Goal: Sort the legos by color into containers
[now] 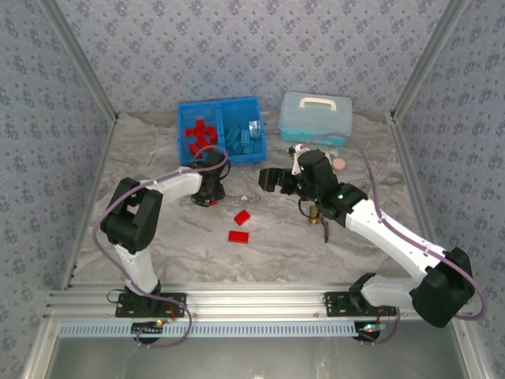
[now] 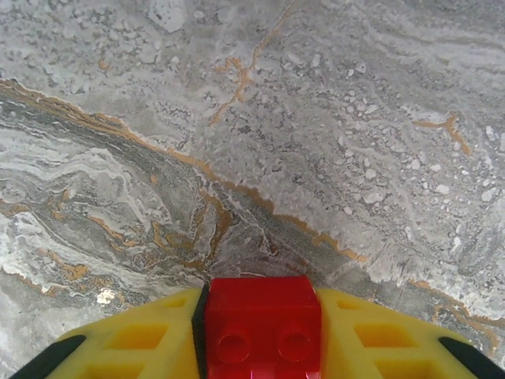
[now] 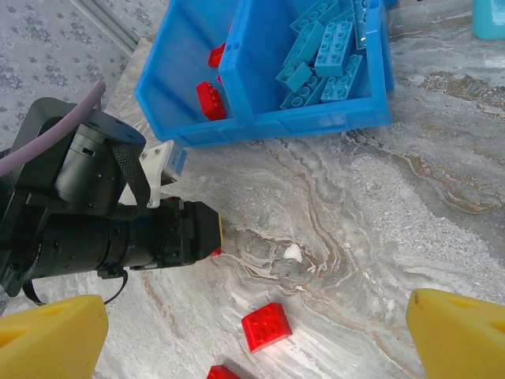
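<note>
Left gripper [image 1: 207,197]: yellow fingers [image 2: 150,335] are pressing both sides of a red lego [image 2: 260,324] (studs facing the wrist camera), over the table [image 2: 316,118]. Right gripper [image 3: 258,312]: hanging wide open, gripping nothing. Two loose legos [image 1: 241,217] [image 1: 238,236] are lying between the arms. The tray [image 1: 183,110] is holding reds [image 1: 201,134] left, blues [image 1: 245,138] right.

Left white-and-black arm [image 1: 162,188], centre-left of the overhead frame, is reaching downward, and its yellow-fingered left gripper [image 1: 207,197] is clamping a small red plastic brick [image 2: 260,328] on both sides. Right white-and-black arm [image 1: 394,233], lower right, is extending inward with its right gripper [image 3: 256,335] spread wide.
</note>
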Robot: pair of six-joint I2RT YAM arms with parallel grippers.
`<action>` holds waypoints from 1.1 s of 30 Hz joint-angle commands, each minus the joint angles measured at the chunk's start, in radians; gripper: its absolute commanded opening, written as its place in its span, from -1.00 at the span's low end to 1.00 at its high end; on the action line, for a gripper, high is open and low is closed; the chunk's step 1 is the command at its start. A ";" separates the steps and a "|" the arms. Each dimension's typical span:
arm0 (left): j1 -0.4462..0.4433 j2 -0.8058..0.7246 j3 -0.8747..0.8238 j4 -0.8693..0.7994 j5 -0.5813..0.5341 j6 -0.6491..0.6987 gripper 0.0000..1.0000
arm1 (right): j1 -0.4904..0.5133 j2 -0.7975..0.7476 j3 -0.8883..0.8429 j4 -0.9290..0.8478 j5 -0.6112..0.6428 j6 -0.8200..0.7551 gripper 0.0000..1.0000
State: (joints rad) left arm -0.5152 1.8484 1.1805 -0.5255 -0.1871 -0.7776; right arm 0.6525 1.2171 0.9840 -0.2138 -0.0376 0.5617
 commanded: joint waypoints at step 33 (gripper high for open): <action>0.150 0.111 0.639 -0.090 -0.261 0.376 -0.45 | -0.010 -0.028 -0.008 -0.029 0.029 0.013 1.00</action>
State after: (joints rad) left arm -0.3698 1.8801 1.7348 -0.6231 -0.3782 -0.5102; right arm 0.6498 1.2106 0.9794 -0.2218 -0.0296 0.5617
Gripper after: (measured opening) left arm 0.302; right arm 0.999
